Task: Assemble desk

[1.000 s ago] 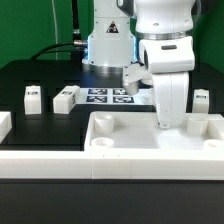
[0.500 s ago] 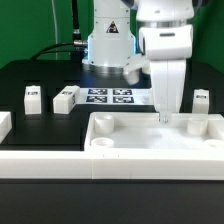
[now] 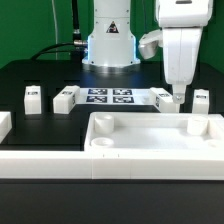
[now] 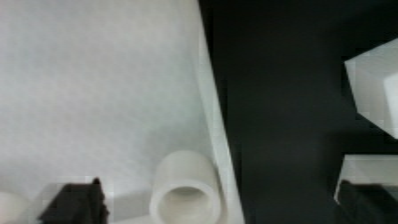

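The desk's white tray-like tabletop (image 3: 150, 135) lies at the front of the black table with round sockets (image 3: 195, 127) in its corners. Four short white legs lie behind it: two toward the exterior view's left (image 3: 33, 97) (image 3: 65, 99) and two toward its right (image 3: 165, 99) (image 3: 201, 99). My gripper (image 3: 178, 93) hangs open and empty above the tray's far right corner, clear of it. In the wrist view the tabletop's floor (image 4: 98, 90), one socket (image 4: 183, 190) and a black fingertip (image 4: 75, 203) show, with two legs (image 4: 377, 90) (image 4: 370, 172) on the dark table beyond the tray's wall.
The marker board (image 3: 110, 96) lies between the pairs of legs. A long white rail (image 3: 60, 166) runs along the front edge and another white piece (image 3: 4, 123) sits at the exterior view's left. The robot base (image 3: 108, 45) stands behind.
The gripper has opened, let go at the tray's far right corner, risen and shifted toward the exterior view's right. The tabletop stays in place.
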Controlling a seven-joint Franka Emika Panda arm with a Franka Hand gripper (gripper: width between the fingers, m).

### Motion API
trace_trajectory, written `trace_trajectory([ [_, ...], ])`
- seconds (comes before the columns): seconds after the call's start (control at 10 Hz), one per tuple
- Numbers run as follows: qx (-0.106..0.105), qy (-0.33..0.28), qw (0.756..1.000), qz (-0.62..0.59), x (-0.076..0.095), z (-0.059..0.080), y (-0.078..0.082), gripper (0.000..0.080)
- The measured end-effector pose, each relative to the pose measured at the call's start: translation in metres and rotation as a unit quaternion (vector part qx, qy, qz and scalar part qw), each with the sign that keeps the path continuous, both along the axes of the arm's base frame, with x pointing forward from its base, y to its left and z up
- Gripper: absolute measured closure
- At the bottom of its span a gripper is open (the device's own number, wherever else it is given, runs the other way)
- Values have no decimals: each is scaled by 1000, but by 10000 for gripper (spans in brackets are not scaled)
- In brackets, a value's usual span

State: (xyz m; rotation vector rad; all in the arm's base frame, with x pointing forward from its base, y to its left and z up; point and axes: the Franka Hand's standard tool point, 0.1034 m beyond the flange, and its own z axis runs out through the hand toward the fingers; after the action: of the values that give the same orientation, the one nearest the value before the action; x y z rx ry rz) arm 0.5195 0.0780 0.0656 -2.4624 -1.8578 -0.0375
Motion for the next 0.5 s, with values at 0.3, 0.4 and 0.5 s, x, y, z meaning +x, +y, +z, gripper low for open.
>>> trace_trajectory([
  [0.3,0,1,1000,-9,-1,-1,-1,151],
  [0.4,-1,6,997,-79,-6,0,-2,151],
  [0.5,-6,16,981,-191,-14,5,3,151],
])
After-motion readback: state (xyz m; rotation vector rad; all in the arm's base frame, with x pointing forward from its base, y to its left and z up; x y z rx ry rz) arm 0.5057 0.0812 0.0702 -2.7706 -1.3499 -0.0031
